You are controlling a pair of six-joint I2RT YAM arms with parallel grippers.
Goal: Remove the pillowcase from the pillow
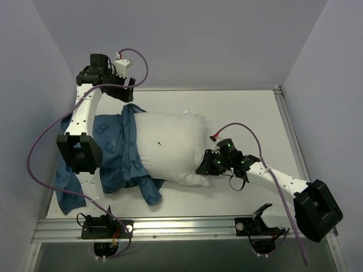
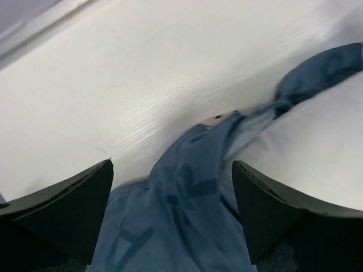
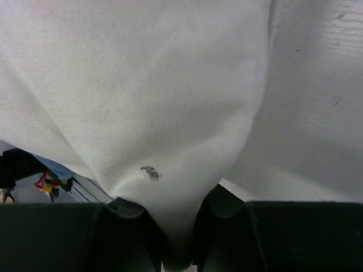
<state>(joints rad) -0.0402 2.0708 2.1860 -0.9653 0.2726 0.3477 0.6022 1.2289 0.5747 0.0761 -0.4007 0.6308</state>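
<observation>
**Pillowcase mostly off; left end not yet clear**

Your pillow [image 1: 170, 148] lies across the middle of the counter [image 1: 255, 113], most of it bare and white. The pillowcase [image 1: 116, 156] is bunched over its left end only, with loose folds trailing toward the near-left edge. What's left, by my reading, is drawing that last stretch off. Your right claw [image 3: 173, 224] is clamped on the pillow's near-right corner. Your left claw [image 2: 173, 175] is spread wide, with blue fabric lying ungripped below its fingers. The left arm hides part of the case, so you can't tell how deep the pillow sits inside.
</observation>
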